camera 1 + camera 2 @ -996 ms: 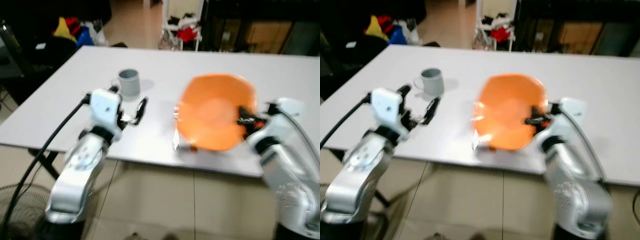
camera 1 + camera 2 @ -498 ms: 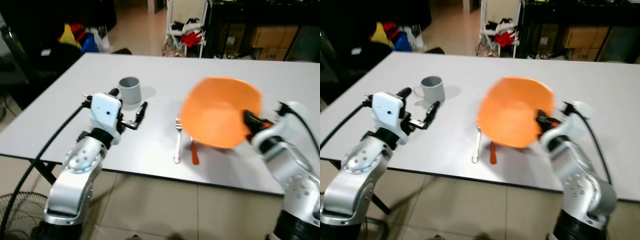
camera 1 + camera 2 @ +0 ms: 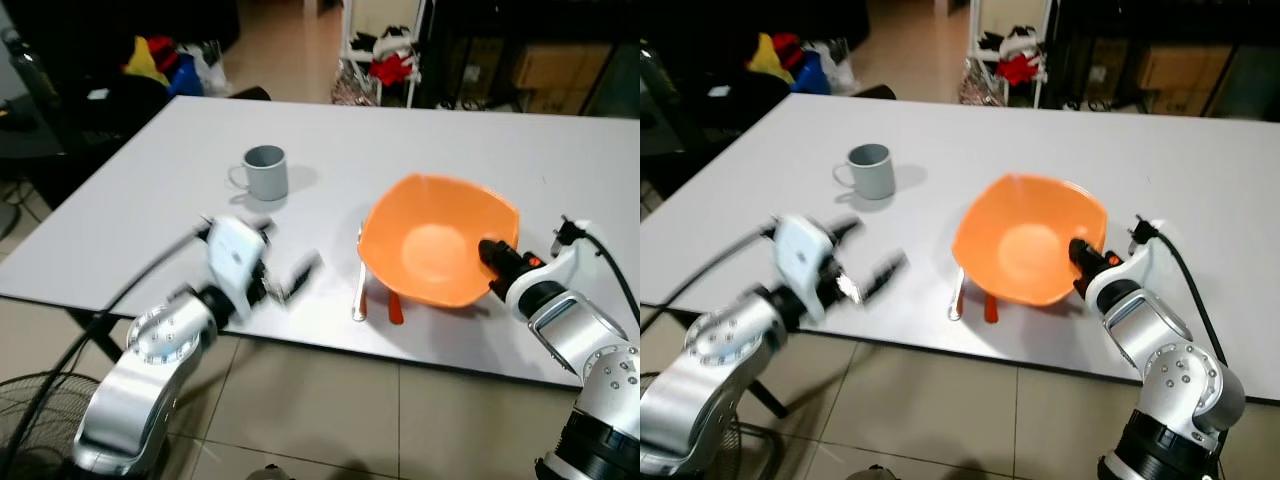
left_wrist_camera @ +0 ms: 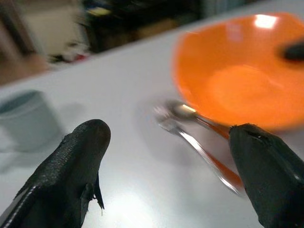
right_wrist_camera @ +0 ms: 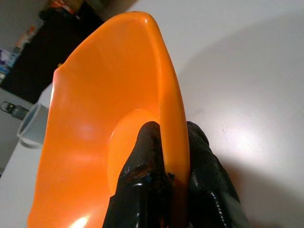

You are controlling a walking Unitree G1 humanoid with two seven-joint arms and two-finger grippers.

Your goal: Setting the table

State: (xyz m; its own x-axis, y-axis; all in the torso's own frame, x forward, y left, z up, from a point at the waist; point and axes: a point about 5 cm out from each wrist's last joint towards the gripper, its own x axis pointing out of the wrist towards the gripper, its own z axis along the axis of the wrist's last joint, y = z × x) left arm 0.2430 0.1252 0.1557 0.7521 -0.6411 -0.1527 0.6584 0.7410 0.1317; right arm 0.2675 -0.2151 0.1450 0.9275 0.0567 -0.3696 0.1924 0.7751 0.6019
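A lived-in home, it seems; a long white table (image 3: 150, 190) stands on a tiled floor (image 3: 330, 420); behind it a white rack (image 3: 385, 50) with clothes (red ones) and cardboard boxes (image 3: 555, 65) on dark shelves.

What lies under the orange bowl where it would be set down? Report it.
A silver fork and an orange-handled utensil lie on the white table, partly under the orange plastic bowl, which the right hand pinches by its rim. They obstruct flat placement.

white table (image 3: 150, 200), grey mug (image 3: 265, 172), fork (image 3: 359, 290), orange bowl (image 3: 435, 250)
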